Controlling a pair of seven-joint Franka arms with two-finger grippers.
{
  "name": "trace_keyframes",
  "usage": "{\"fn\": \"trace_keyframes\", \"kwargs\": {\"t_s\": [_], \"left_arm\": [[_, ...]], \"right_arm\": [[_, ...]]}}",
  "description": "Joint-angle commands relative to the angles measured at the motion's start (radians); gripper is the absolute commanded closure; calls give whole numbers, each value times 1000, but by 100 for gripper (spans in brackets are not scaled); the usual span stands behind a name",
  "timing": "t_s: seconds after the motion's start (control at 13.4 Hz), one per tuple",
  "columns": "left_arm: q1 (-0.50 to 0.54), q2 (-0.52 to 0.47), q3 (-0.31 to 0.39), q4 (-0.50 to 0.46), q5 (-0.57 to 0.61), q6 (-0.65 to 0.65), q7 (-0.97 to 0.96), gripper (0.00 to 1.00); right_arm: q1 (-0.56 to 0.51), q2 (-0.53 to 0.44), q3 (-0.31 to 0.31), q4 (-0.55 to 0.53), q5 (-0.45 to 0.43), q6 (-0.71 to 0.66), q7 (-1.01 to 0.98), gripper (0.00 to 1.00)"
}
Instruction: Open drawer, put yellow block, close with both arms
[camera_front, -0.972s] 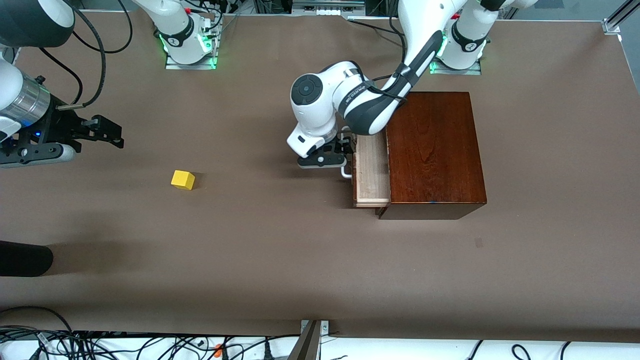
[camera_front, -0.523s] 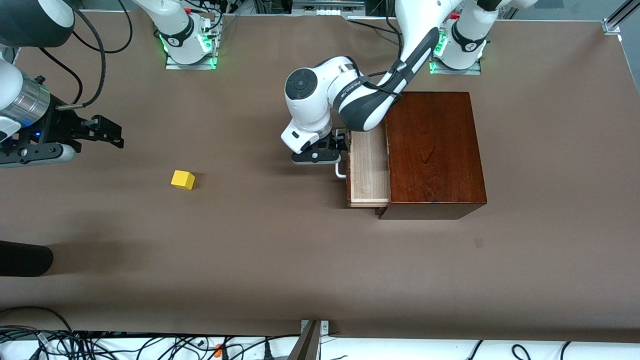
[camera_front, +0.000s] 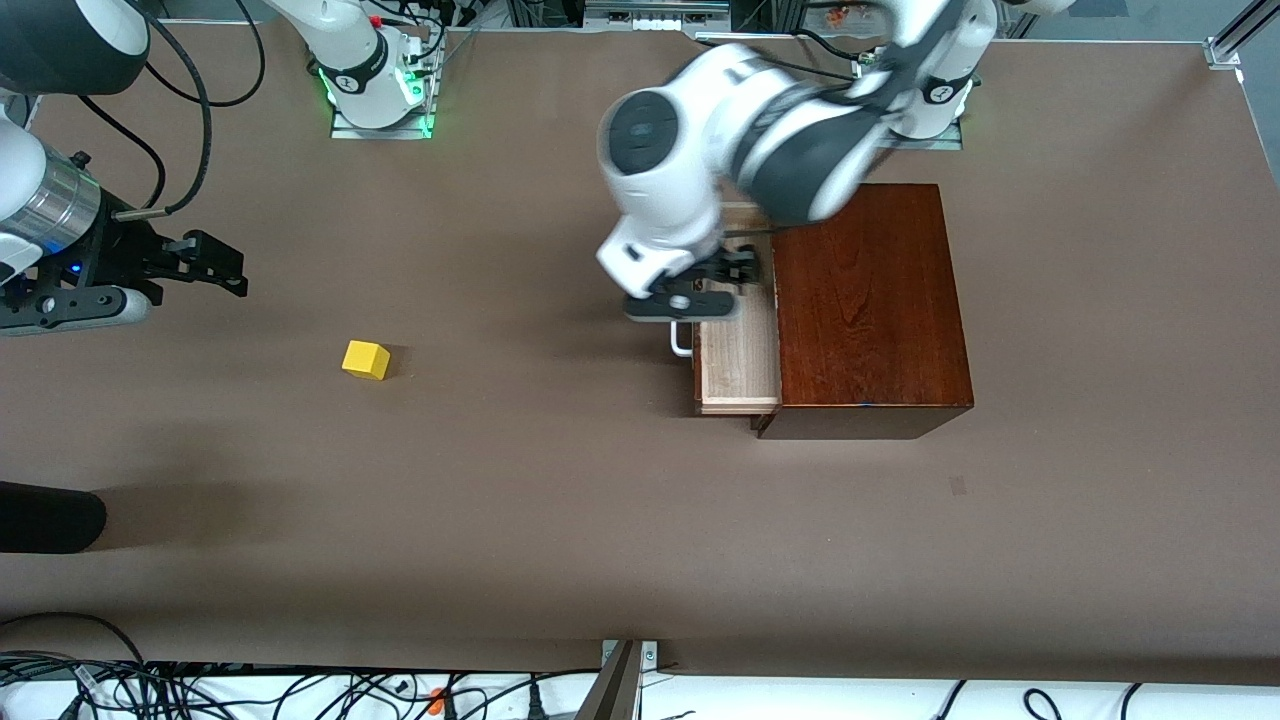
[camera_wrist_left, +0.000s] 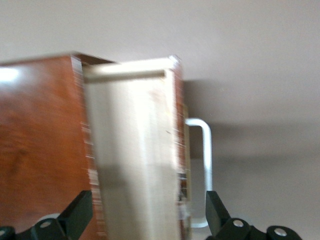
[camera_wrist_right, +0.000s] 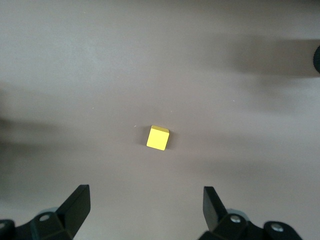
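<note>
the pale light-wood drawer tray with its dark reddish front (camera_front: 738, 362) stands pulled partway out of the glossy mahogany box (camera_front: 868, 305), white loop handle (camera_front: 681, 340) pointing toward the right arm's end of the desk. the left pincer (camera_front: 700, 290) hangs over the open tray, fingers spread wide and holding nothing; its wrist view shows the handle free between the black pads (camera_wrist_left: 216, 210). opening looks done, to my eye.

now the small bright yellow cube (camera_front: 365, 360). it sits alone on the brown desk (camera_front: 560, 520), well apart from the drawer, toward the right arm's end. the right pincer (camera_front: 215, 265) hovers over the desk near it, wide open and empty, and the cube (camera_wrist_right: 158, 138) shows ahead of its fingers in the wrist view. so the right arm is clearly the closer one; the cube lies from it toward the front camera and a touch toward the drawer. a cube has no long axis, so the pincer only needs its pads square to two flat faces.
</note>
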Motion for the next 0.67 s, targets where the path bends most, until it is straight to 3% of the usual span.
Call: {"fn": "trace_keyframes", "kwargs": {"t_s": [0.0,0.37,0.6], "left_arm": [[154,-100,-10,-18,-55,-58,112,0],[365,-199,-8,-24,-90,-150,418,0],[438,-249,22,-76,-105,-158,560,0]], "right_arm": [[-2,45,4,19,-8,-4,-8,0],[0,51,7,18,-9,-9,-8,0],[0,126,7,12,-9,5,-14,0]]}}
